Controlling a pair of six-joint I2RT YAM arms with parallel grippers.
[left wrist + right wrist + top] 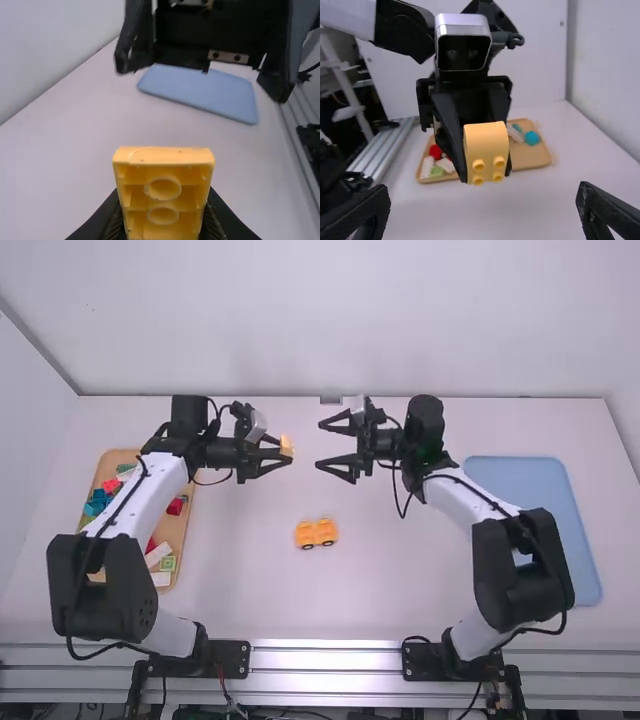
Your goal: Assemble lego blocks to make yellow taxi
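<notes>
My left gripper is above the table, left of the middle, shut on a yellow curved block. In the left wrist view the yellow block sits between the fingers of the left gripper, its hollow underside showing. The right wrist view shows the block's studs. Facing it, across a gap, is my right gripper, wide apart with nothing in it; the right gripper is likewise open in its wrist view. Nearer the bases, a yellow car base with dark wheels rests on the table.
A wooden tray of red, blue, green and white blocks lies at the left, partly under the left arm. A blue tray lies at the right, beside the right arm.
</notes>
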